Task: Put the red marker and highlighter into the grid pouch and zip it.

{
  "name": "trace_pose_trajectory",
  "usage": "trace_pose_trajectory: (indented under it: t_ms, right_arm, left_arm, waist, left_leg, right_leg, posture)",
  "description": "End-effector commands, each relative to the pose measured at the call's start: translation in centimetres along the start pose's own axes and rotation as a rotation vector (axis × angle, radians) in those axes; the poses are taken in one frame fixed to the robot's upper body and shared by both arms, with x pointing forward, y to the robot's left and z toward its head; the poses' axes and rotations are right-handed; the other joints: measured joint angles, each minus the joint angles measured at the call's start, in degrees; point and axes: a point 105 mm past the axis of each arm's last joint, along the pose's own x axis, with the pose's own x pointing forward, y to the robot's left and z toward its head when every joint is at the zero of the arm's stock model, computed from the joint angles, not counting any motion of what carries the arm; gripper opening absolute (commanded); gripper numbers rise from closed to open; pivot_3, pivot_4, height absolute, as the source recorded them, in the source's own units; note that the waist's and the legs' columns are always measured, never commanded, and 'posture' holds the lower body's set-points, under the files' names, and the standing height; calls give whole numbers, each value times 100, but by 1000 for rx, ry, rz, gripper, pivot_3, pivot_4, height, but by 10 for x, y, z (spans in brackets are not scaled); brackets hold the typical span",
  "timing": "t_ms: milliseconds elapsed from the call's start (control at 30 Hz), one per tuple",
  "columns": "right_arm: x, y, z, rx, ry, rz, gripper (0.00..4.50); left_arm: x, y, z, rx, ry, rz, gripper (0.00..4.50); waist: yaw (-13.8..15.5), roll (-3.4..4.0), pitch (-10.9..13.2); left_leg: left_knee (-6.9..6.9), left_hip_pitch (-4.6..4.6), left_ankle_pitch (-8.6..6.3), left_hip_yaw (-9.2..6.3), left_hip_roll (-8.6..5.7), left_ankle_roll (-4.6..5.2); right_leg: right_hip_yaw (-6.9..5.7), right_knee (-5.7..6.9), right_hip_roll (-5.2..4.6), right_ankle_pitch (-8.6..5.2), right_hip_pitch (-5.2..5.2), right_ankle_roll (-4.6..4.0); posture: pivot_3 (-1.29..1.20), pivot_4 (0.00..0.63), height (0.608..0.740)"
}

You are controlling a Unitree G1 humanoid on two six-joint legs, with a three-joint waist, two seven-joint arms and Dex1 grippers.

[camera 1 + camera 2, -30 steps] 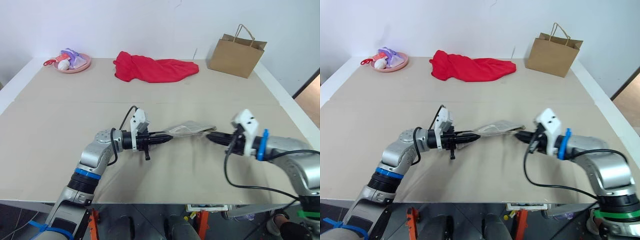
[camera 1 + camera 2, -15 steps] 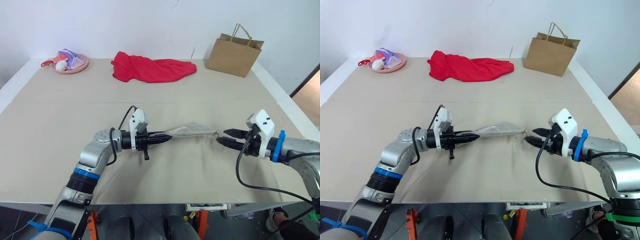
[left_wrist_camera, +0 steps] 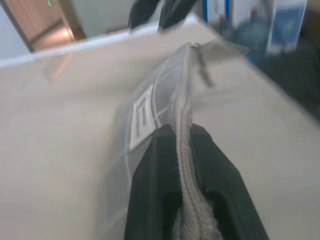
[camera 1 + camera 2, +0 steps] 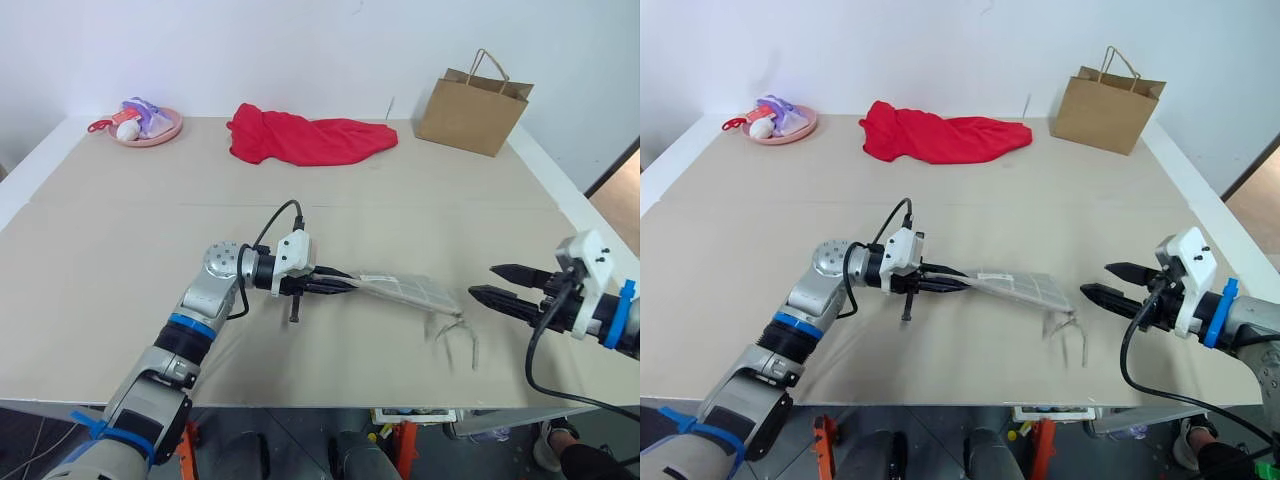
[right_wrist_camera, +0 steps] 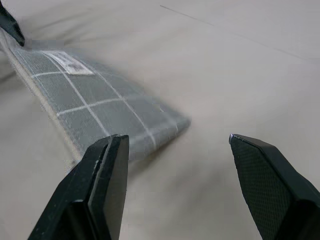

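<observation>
The grid pouch point(image 4: 408, 291) hangs just above the near part of the table point(image 4: 120, 230), pinched at one end by the left gripper point(image 4: 345, 285), whose black fingers point(image 3: 210, 165) clamp the zipper seam between them. The grey fabric with its white grid lines and small white label point(image 3: 141, 117) stretches away from that grip toward the robot's right, its free end drooping over the tabletop, where a blurred metal zipper pull point(image 4: 452, 330) dangles below it. Off that free end, and apart from it, the right gripper point(image 4: 495, 282) hovers with its two fingers spread wide and nothing between them, pointing back at the pouch. In the right wrist view the pouch's corner lies just beyond those parted fingers point(image 5: 102, 180). The marker and the highlighter cannot be made out through the fabric. Farther back, a red cloth point(image 4: 305, 137) lies crumpled near the table's far edge, a brown paper bag point(image 4: 471, 105) stands upright at the far right, and a pink dish point(image 4: 150, 126) of small objects sits at the far left corner.
</observation>
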Motion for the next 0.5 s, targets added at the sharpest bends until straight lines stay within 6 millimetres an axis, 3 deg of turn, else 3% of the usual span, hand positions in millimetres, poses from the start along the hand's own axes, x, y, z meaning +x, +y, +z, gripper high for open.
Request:
trace_pose_trajectory:
  t_ms: [33,200,400,500]
  right_arm:
    - [-5,5,7,-34,-26,-21,3536]
    - [-7,3,2,-13,-21,-34,3536]
    - [-5,2,10,-86,-71,-15,3536]
    - [-6,4,12,-99,-97,0,3536]
  left_arm:
    - [-2,-7,3,-55,-29,-51,1844]
    - [-10,7,11,-223,-77,92,4107]
    - [-57,13,22,-499,-117,246,4107]
    - [-92,18,13,-540,-49,456,4107]
  waist:
    - [-20,-1,1]
    - [-18,-1,1]
    - [-50,2,1]
    - [-38,2,1]
  left_leg:
    - [-1,-2,0,0,1,0]
    - [-1,-5,0,-4,2,0]
    - [1,5,0,-8,10,0]
    - [-2,5,0,-15,13,0]
  right_leg:
    - [-2,0,1,-1,-2,0]
    - [-6,0,-3,-4,-1,3]
    - [-2,6,4,-1,-2,3]
    - [-8,7,4,-4,-1,-2]
  posture:
    - [0,150,740]
    - [0,150,740]
    - [0,150,740]
    - [0,150,740]
